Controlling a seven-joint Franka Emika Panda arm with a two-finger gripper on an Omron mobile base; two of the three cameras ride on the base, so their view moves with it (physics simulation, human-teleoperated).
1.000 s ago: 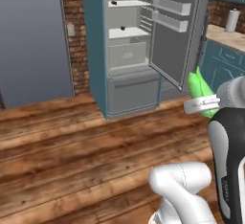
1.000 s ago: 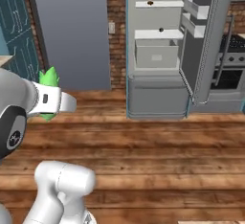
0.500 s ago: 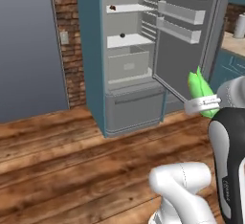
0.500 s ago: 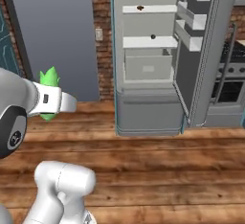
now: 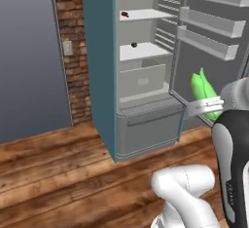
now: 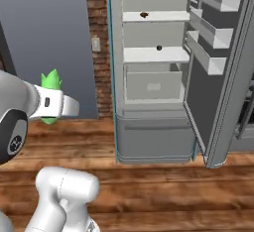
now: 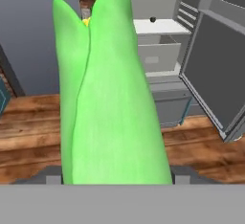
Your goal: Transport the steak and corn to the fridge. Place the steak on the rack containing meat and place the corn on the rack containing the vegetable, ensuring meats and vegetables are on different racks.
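My gripper [image 5: 206, 106] is shut on the corn [image 5: 204, 92], a bright green husked ear standing upright in it. The corn [image 7: 111, 98] covers the middle of the hand view and hides the fingertips. Ahead stands the open grey fridge [image 5: 103, 76]. On its upper white rack [image 5: 146, 14] lies the small dark brown meat [image 5: 125, 13]. The lower rack [image 5: 146, 51] carries the small dark green vegetable [image 5: 134, 44]. From the right base the corn [image 6: 50, 83], meat [image 6: 144, 14] and vegetable [image 6: 159, 48] also show. The steak is out of view.
The fridge door [image 5: 214, 37] swings open to the right, lined with white racks, close beside the held corn. Grey drawers [image 5: 143, 78] sit below the shelves. A brick wall strip [image 5: 73, 51] and grey panel [image 5: 29, 56] stand left of the fridge. Wooden floor [image 5: 58, 168] lies between.
The whole picture has shifted: the base has driven closer to the fridge, which looks larger and nearer. The corn stays held in the same pose in the gripper.
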